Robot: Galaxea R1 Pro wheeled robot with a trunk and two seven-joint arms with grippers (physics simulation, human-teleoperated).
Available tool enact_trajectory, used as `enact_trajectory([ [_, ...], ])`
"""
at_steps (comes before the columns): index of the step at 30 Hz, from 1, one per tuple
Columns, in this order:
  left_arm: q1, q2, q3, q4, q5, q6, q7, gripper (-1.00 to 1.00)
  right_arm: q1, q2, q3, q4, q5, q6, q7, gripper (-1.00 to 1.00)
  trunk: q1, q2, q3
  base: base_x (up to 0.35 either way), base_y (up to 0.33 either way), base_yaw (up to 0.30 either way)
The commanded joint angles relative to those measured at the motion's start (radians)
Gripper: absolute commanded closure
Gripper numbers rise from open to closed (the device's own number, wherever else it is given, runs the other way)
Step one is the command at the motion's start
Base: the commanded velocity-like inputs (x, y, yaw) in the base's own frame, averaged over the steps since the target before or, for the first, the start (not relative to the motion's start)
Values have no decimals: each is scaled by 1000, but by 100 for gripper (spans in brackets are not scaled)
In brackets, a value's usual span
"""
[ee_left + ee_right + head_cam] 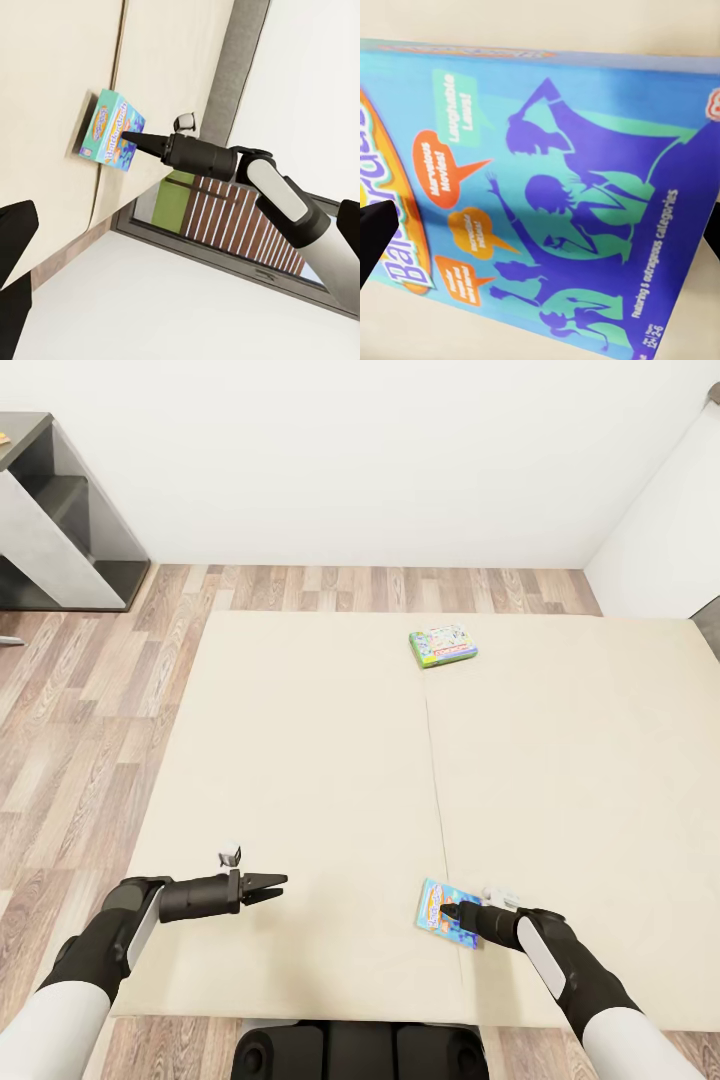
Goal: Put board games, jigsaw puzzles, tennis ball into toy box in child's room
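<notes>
With the right end effector [452, 911] spread wide around the blue board game [438, 906] low on the bed [300, 760], we should centre it before closing; left end effector [275, 882] wide open, empty.

Home bedroom: wide beige bed [330, 780] on wood-plank floor [70, 740], white walls, grey shelf unit [60, 530] in corner, board games [443, 646] on the mattress.
</notes>
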Motion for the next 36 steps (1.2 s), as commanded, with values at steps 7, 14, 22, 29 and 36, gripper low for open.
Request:
enact_trajectory([
  [7, -1, 0, 0, 0, 2, 10, -3, -100, 0, -1, 3, -1, -1, 3, 1, -100, 0, -1, -1, 0, 0, 0],
  [14, 0, 0, 0, 0, 3, 10, -3, -100, 0, -1, 3, -1, -1, 3, 1, -100, 0, -1, -1, 0, 0, 0],
  [22, -1, 0, 0, 0, 3, 11, -3, -100, 0, -1, 3, -1, -1, 3, 1, -100, 0, -1, -1, 0, 26, 0],
  [29, -1, 0, 0, 0, 3, 10, -3, -100, 0, -1, 3, -1, -1, 3, 1, -100, 0, -1, -1, 0, 3, 0],
  [36, 0, 0, 0, 0, 3, 11, -3, -100, 0, -1, 3, -1, -1, 3, 1, -100, 0, -1, -1, 0, 38, 0],
])
